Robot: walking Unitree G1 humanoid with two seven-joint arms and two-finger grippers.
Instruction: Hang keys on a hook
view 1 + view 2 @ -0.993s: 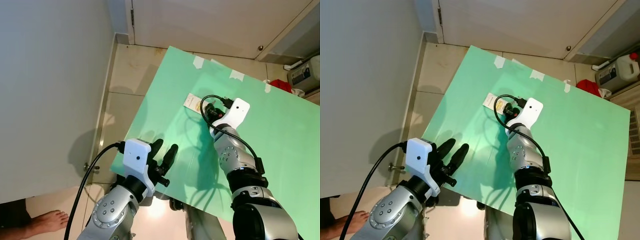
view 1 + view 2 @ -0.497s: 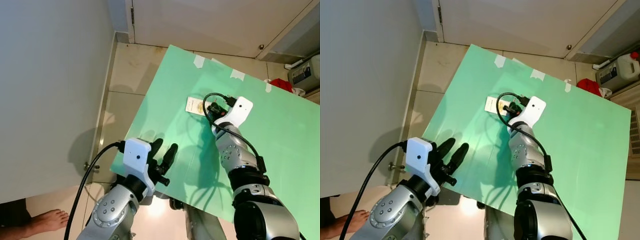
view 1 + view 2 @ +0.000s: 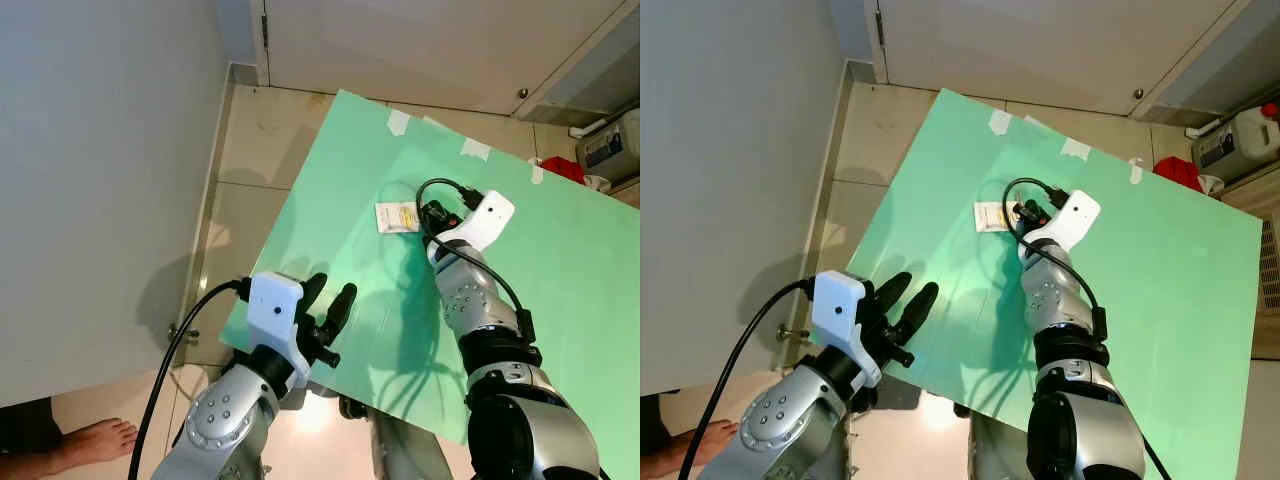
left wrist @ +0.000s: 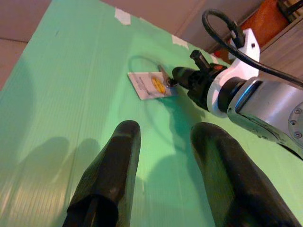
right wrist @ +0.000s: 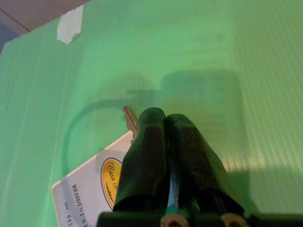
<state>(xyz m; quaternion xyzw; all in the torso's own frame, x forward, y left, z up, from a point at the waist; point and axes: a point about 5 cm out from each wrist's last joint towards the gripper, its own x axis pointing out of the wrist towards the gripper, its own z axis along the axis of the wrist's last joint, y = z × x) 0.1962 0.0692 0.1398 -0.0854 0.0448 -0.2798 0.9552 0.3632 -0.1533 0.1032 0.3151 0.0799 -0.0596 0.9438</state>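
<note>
At frame centre, the right hand (image 5: 163,123) lay pressed together over the white rectangular key tag with yellow oval (image 3: 396,216) on the green corrugated worktop (image 3: 340,180). Whether it pinched the small metal key (image 5: 129,120) I could not tell — a thin hold might have slipped on lifting. The left hand (image 4: 163,142) hung spread, lower left.

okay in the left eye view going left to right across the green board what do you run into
Left gripper at the board's near-left edge → white key tag → right gripper at the tag → white tape strips toward the far-right edge.

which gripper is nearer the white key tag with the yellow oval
Right. The right gripper is shut, fingertips right at the white key tag with the yellow oval; the left gripper hovers open by the green board's near edge.
</note>
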